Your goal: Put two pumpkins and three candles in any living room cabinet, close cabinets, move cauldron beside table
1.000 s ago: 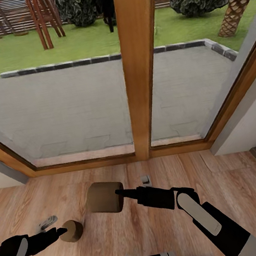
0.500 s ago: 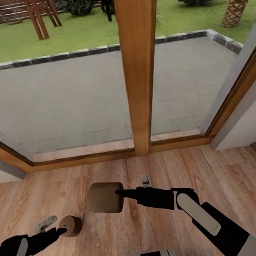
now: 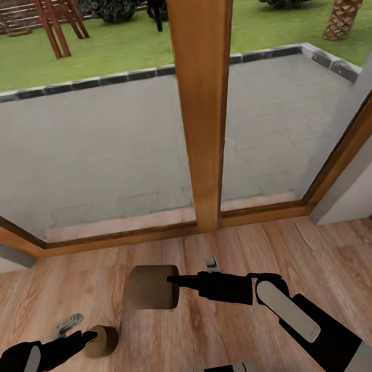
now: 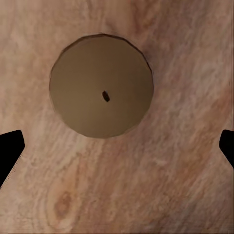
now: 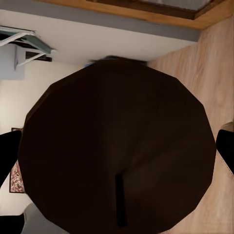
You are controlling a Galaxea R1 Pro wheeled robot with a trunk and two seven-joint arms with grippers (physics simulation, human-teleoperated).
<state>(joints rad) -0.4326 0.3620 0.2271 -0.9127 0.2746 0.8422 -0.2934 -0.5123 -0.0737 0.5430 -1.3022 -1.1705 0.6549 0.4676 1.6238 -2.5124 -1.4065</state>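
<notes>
Head view: larger candle [image 3: 152, 288] on its side above the wooden floor [image 3: 195, 343], one flat end against the tips of the right gripper [image 3: 173, 281], its shadow on the boards just beside it. Gripped there, jaws closed on the larger candle. Right wrist view: same candle's dark round end [image 5: 117, 151] right in front of the lens, a black fingertip [image 5: 9, 156] at each edge of it, white wall and a strip of floor beyond.

Smaller candle [image 3: 100, 341] lower and to the left, near the larger one but apart from it, just ahead of the left gripper [image 3: 87, 336]. Tilted, top face turned partly up; hard to tell whether resting on the boards or just above them. Left wrist view: round top of that candle [image 4: 101, 87] with a dark wick dot at its middle, wood grain all around it. Black fingertips [image 4: 9, 151] far out at either edge, touching nothing: jaws spread wide, nothing held.

Beyond both candles, a wooden window frame [image 3: 157, 232] along the floor's far edge, with a broad upright post [image 3: 205, 85] at its middle. Outside the glass, a grey paved patio [image 3: 82, 149], a stone kerb [image 3: 100, 80], then lawn [image 3: 24, 62]
</notes>
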